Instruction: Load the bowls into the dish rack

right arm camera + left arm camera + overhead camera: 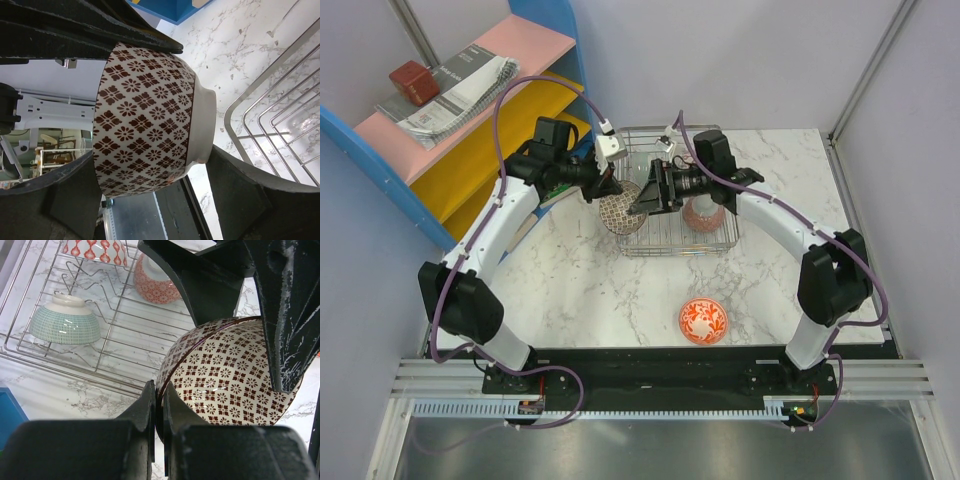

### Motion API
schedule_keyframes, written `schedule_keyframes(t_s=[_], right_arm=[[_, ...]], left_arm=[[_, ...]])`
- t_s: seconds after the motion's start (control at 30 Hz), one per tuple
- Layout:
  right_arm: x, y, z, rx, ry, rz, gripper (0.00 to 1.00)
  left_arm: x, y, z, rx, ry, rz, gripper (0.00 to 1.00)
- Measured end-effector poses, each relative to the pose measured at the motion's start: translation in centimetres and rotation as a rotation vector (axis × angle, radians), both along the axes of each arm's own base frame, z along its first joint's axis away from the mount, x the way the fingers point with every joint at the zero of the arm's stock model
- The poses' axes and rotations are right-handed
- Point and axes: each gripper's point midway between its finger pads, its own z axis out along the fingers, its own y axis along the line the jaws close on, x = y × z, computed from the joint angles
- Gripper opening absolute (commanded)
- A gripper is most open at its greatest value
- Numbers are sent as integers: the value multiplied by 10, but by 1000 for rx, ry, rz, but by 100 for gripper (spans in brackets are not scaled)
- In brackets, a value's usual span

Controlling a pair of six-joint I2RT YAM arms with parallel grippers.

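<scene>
Though partly hidden overhead, 1 green bowl (65,320)

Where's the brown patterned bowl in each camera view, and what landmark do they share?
Top external: the brown patterned bowl sits mid-frame, at the dish rack's left edge.
Left wrist: the bowl is lower right; the rack upper left.
Right wrist: the bowl fills the centre; the rack right.
Shared landmark: the rack.

The brown-patterned bowl (225,380) is glossy glazed ceramic; the dish rack (127,337) shiny metal wire; the table (580,290) smooth, marble-look, possibly laminate.
</scene>
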Motion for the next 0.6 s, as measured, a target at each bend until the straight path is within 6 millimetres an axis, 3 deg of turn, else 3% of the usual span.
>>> schedule_keyframes(t_s=[0.6], right_arm=[[8,8,-5,24,27,20,88]], left_arm=[[-1,-1,0,-9,6,-5,2]])
